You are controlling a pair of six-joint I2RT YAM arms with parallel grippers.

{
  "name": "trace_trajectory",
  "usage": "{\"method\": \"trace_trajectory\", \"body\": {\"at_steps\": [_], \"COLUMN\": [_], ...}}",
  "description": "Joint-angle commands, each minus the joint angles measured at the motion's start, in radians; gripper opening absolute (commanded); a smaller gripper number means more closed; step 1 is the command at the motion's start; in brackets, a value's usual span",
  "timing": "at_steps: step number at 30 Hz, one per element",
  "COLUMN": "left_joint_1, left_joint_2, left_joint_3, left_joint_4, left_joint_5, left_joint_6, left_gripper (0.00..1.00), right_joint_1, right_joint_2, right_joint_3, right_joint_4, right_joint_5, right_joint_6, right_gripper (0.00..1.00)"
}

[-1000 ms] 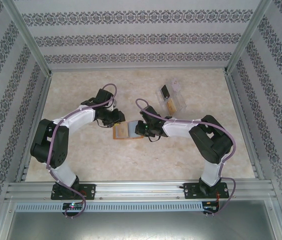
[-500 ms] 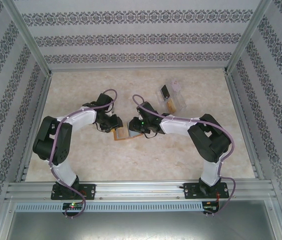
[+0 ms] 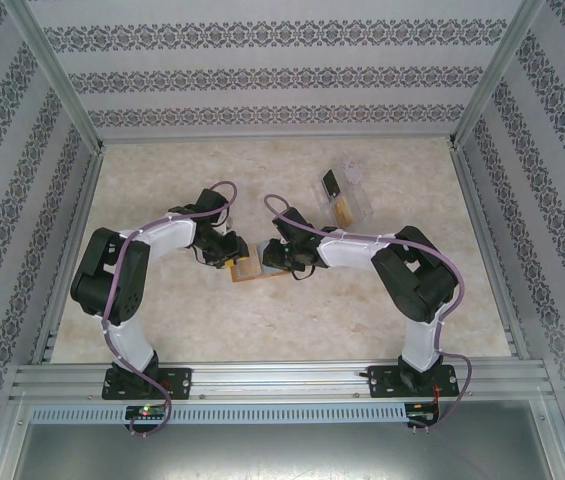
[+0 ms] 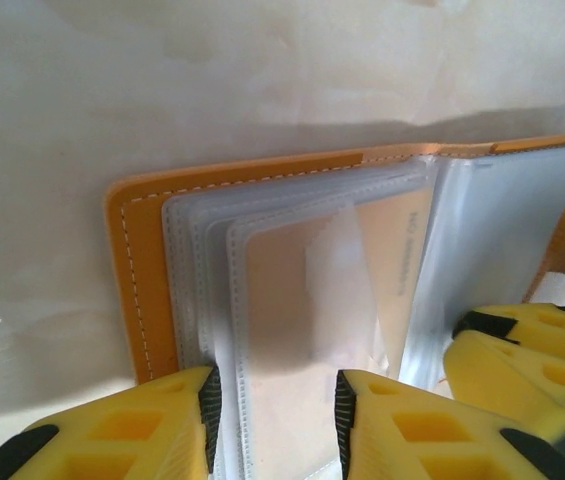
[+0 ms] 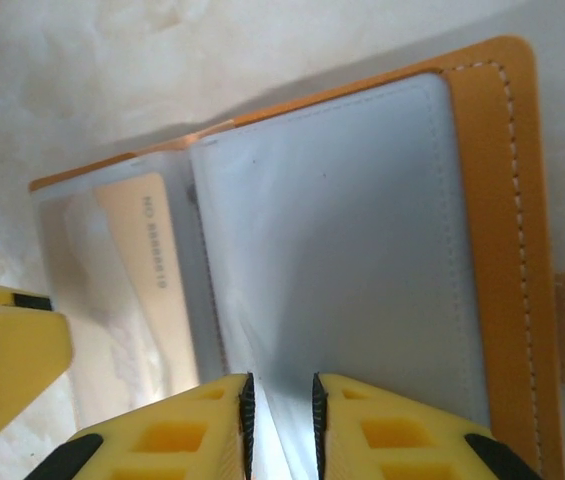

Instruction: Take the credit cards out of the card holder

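Partly done: holder (image 3: 248, 270) open; we see one card (image 4: 402, 250) in its sleeve (image 4: 292, 300), others in tray (image 3: 360, 205) beyond holder; left gripper (image 4: 274, 420) spread over holder, grasping nothing; right gripper (image 5: 280, 420) narrow at sleeve edge, grip unclear.

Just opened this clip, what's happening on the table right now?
Both arms meet over the flat orange card holder, which lies open mid-table. The left gripper stands open astride its clear pocket pages. The right gripper, jaws narrow, is at a page edge, grip unclear. A beige card sits in a pocket, not yet out. A clear plastic tray holding what look like cards sits behind.
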Motion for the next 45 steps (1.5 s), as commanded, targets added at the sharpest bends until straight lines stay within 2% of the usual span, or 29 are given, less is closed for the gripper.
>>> {"method": "trace_trajectory", "body": {"at_steps": [1,8,17,21,28,35,45], "left_joint_1": [0.009,0.009,0.009,0.008,-0.013,-0.04,-0.042], "left_joint_2": [0.002,0.031,0.03,0.033,0.052,0.09,0.096], "left_joint_3": [0.034,0.055,0.053,0.042,0.027,0.058,0.096], "left_joint_4": [-0.007,0.003,0.07,0.131,0.223,0.271,0.216], "left_joint_5": [0.013,0.09,0.204,0.275,0.331,0.357,0.302], "left_joint_6": [0.023,0.038,0.008,-0.034,-0.099,-0.134,-0.115], "left_gripper": [0.35,0.28,0.3,0.33,0.35,0.37,0.36], "right_joint_1": [0.005,0.006,0.007,0.007,0.009,0.004,0.009], "right_joint_2": [0.037,0.049,0.028,-0.054,-0.2,-0.301,-0.303], "right_joint_3": [0.025,0.018,0.001,-0.052,-0.152,-0.222,-0.202], "right_joint_4": [-0.06,-0.055,-0.039,0.046,0.122,0.106,0.09], "right_joint_5": [0.032,0.034,0.034,0.054,0.116,0.177,0.189], "right_joint_6": [-0.005,0.007,0.012,0.017,-0.001,-0.022,-0.062], "right_gripper": [0.25,0.25,0.24,0.24,0.28,0.29,0.24]}}
